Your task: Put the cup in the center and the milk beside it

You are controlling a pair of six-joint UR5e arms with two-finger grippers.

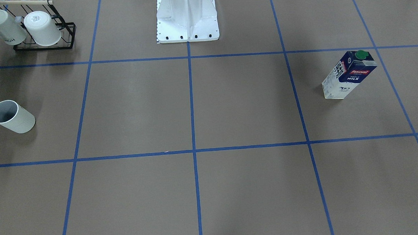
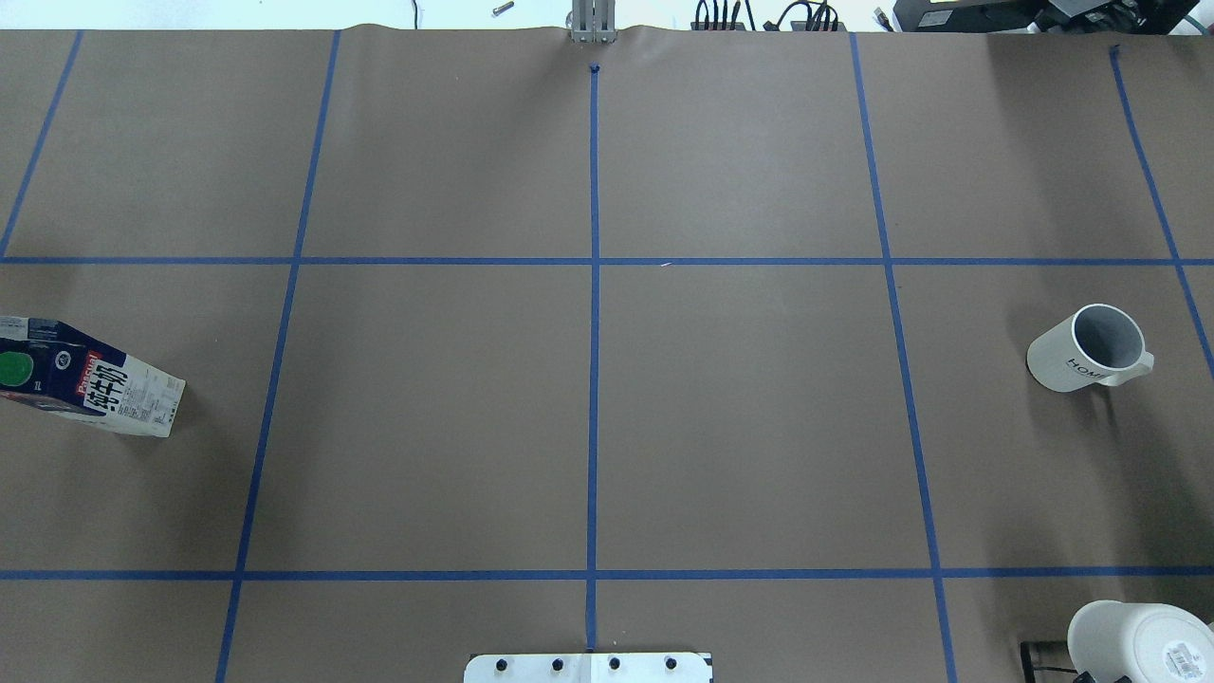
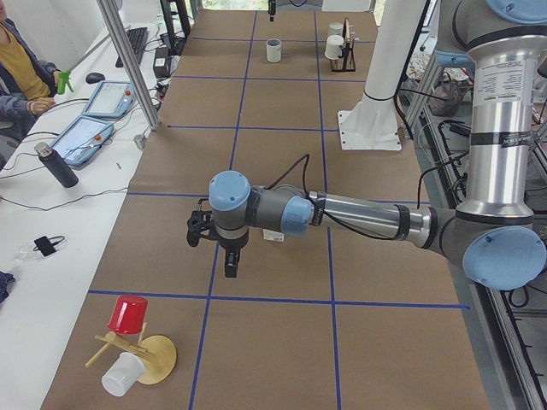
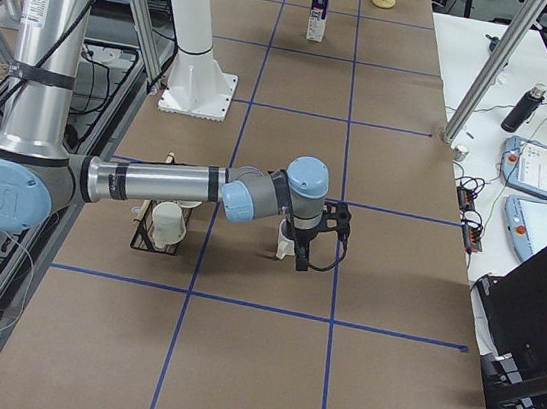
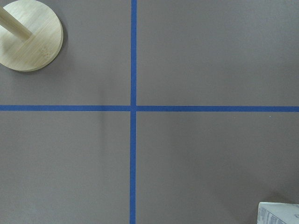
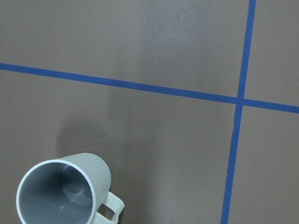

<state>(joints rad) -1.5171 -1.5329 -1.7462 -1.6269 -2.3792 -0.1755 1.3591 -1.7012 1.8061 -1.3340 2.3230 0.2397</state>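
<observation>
The small, pale grey-white smooth cup (image 2: 1086, 348) is standing upright far out on the right side of the brown paper-covered table (image 2: 759, 427). The tall blue-and-white cardboard milk carton (image 2: 90, 384) with a green cap is standing at the far left edge. Both are sitting well apart from the blue tape centre line (image 2: 593, 417), so nothing is placed yet.

The right end effector (image 4: 300, 256) is hanging just above the cup, and the left end effector (image 3: 231, 263) is hovering near the carton. I cannot tell how the jaws of either are standing.

The carton is looking top-heavy, so a high or off-centre grip is risking a topple. The cup's curved wall is inviting a slip if only the rim gets pinched. The black wire rack of white mugs (image 1: 44, 31) is sitting near the cup, and a sweeping elbow could be brushing it. If both arms converge on the middle, a collision or a late carton nudging the cup is the main worry.
</observation>
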